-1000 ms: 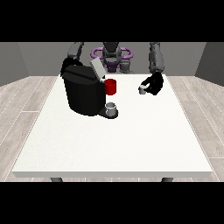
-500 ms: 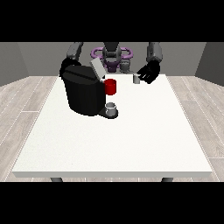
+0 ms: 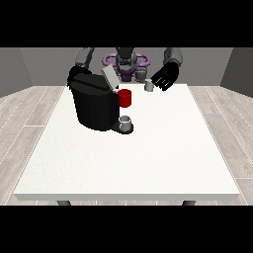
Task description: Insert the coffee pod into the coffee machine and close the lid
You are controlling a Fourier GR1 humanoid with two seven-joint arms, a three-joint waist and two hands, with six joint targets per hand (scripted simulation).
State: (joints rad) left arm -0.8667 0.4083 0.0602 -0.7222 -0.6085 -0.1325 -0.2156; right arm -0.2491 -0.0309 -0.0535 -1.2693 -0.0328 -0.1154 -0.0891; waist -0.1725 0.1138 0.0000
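Observation:
The black coffee machine [image 3: 94,106] stands on the table's left half, its grey lid [image 3: 109,77] tilted up and open. A red holder [image 3: 125,98] sticks out of its front, above a small grey cup [image 3: 126,122] on the drip base. The hand at the view's right [image 3: 165,76] hangs above the table's far edge, right of the lid, with its fingers curled on the small grey coffee pod [image 3: 149,86]. The pod is clear of the table. The hand at the view's left [image 3: 74,74] sits behind the machine's top corner, mostly hidden.
The white table [image 3: 148,158] stretches wide towards the camera. The robot's torso [image 3: 126,62] stands behind the far edge, just beyond the machine.
The hand at the view's right has lifted the pod off the table and carried it up and leftwards, closer to the open lid. The machine and the other hand have not moved.

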